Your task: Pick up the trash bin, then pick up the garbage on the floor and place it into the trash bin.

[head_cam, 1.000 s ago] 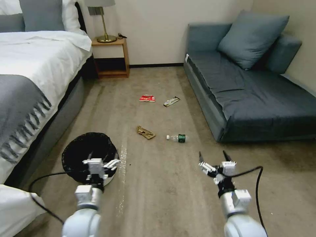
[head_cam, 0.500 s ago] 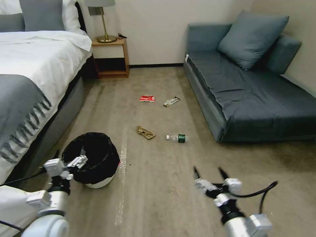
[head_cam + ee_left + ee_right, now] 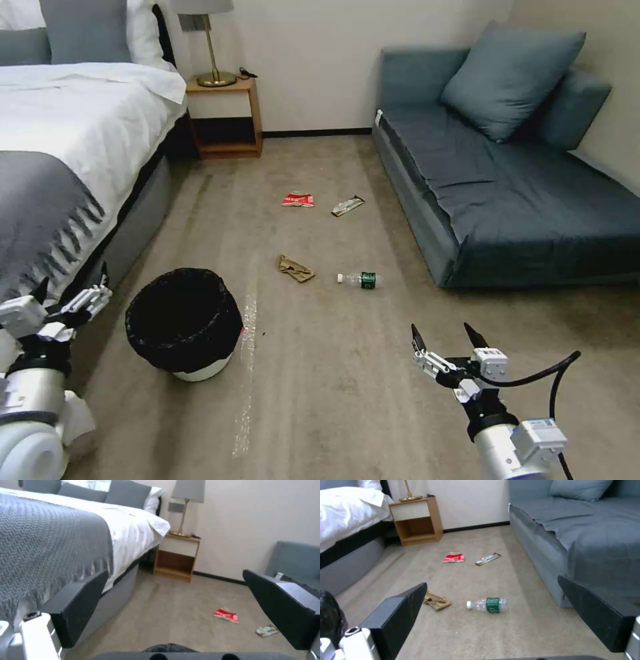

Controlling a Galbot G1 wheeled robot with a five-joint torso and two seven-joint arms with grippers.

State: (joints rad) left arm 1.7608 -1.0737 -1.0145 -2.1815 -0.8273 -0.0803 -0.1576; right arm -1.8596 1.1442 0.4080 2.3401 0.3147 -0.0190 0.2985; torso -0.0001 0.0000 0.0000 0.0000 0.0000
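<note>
**Left tool swings away from the bin toward the bed**

Since 1 second ago the left tool has moved from above the trash bin out to the robot's left, and it is now beside the edge of the bed, apart from the bin. Its 2 fingers are spread wide and hold nothing. The right tool has come back a little nearer to the robot and is held well above the carpet, also wide open and empty, with the black tips pointing forward.

The bin stands upright on the floor, between the bed and the middle of the room, with its black bag over the rim. It is to the right of the left tool and well to the left of the right tool.

4 pieces of garbage lie on the carpet ahead of both tools. 1 clear bottle with a green label lies on its side, the nearest to the right tool. 1 crumpled brown paper lies just beside it, toward the bin. Farther away are 1 red-and-white wrapper and 1 gold-and-black wrapper, close together, near the sofa. Nothing of them touches a tool.
</note>
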